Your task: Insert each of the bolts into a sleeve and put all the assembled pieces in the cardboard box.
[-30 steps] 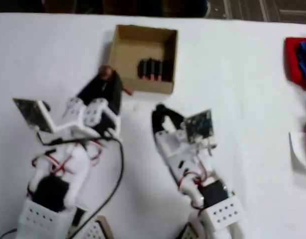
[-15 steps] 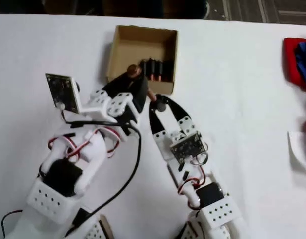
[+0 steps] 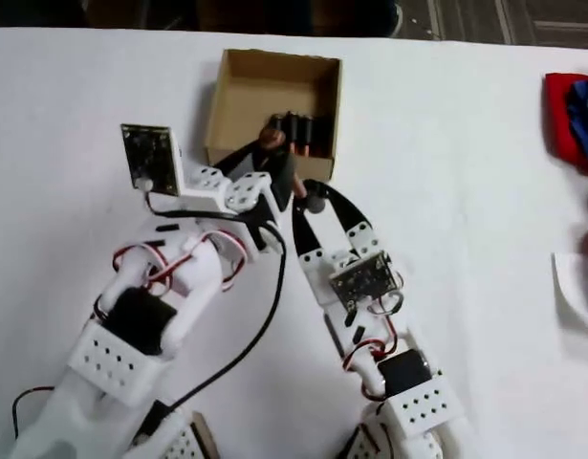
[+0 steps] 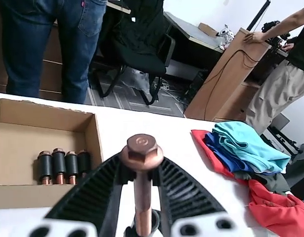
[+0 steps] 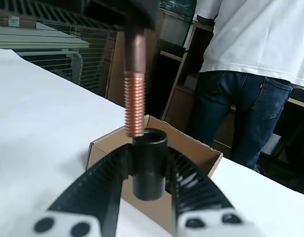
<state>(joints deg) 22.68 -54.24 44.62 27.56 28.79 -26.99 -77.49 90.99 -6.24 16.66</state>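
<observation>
High view: left gripper (image 3: 272,153) over the front wall of the cardboard box (image 3: 241,91); right gripper (image 3: 310,199) just in front of it; four assembled pieces (image 3: 308,134) inside the box.
Left wrist view: jaws pinch bolt (image 4: 142,153), upright.
Right wrist view: jaws pinch sleeve (image 5: 150,170); bolt tip at sleeve mouth, in front of the box.

The table (image 3: 466,143) is white. A brown cardboard box (image 3: 244,96) sits on it near the far edge, with its top open. A pile of red and blue cloth (image 3: 571,115) lies at the right side. Closer in, on that same side, is a white curved thing (image 3: 573,287). A black cable (image 3: 248,342) lies near the front.
</observation>
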